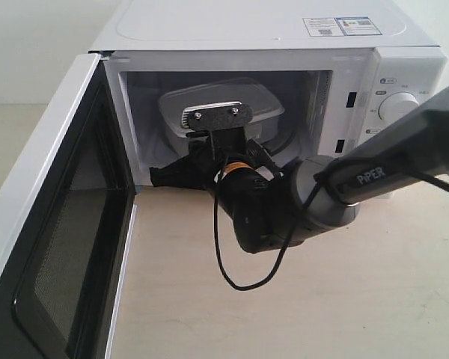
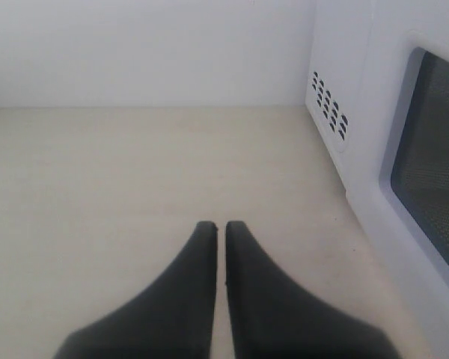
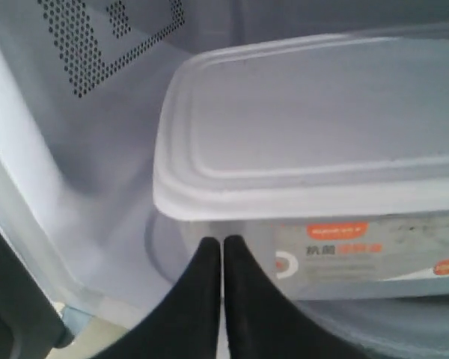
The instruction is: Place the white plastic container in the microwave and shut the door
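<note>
Right, status:
container: white plastic container (image 1: 209,96) sits inside the microwave (image 1: 269,30) on the turntable (image 3: 159,250), lid on, level.
right end effector (image 3: 222,243): jaws pressed together, holding nothing. Tips are at the container's labelled side wall, just under the lid rim. Touching or a hair apart, can't tell.
key relation: the container lies dead ahead of the right end effector, deeper in the cavity. The way out is straight back over the table (image 1: 322,314).
long axis: the container's long side runs across the cavity mouth, label side facing the opening.
left end effector (image 2: 221,226): jaws together, empty, well above the table, with the outer face of the door (image 2: 434,164) just to its right.
door: stands wide open on the left of the exterior view. The right arm (image 1: 374,168) and its cable (image 1: 224,262) fill the cavity mouth, i.e. the door's swing path.
nearer arm: left, for the door, I'd judge.
room: there is a gap between the container and the perforated wall (image 3: 97,45). The table in front of the cavity shows only the arm and cable.
step: placing doesn't look done yet. Backing out and closing the door are not yet done.
risk: tips could drag the container on the way out, and the cable loop could catch the sill.
</note>
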Robot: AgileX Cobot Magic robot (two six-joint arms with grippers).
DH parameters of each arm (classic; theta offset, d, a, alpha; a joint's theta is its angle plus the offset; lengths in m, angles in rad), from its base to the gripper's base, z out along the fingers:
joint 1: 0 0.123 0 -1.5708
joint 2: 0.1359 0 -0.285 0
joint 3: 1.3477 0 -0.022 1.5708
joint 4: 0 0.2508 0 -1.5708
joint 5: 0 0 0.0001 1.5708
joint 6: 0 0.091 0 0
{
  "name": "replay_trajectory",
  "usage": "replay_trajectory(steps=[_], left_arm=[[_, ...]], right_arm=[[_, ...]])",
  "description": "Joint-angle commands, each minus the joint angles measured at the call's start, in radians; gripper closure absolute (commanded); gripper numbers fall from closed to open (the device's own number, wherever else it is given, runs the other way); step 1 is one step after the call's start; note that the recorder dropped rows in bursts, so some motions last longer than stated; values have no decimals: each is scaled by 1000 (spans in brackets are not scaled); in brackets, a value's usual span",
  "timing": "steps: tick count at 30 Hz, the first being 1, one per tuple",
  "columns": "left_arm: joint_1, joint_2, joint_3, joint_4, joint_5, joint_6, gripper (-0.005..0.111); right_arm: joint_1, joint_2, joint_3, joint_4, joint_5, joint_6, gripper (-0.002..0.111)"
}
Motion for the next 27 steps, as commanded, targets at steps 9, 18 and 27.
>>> replay_trajectory(steps=[9,18,27], left_arm=[[4,-3,3,-6,-6,-9,102],[4,-3,3,-6,-6,-9,102],[4,-3,3,-3,-8,-9,102]], right_arm=[[-49,39,-81,34,16,-9,108],[-44,36,-79,30,86,17,108],[-12,-46,9,27,91,25,108]])
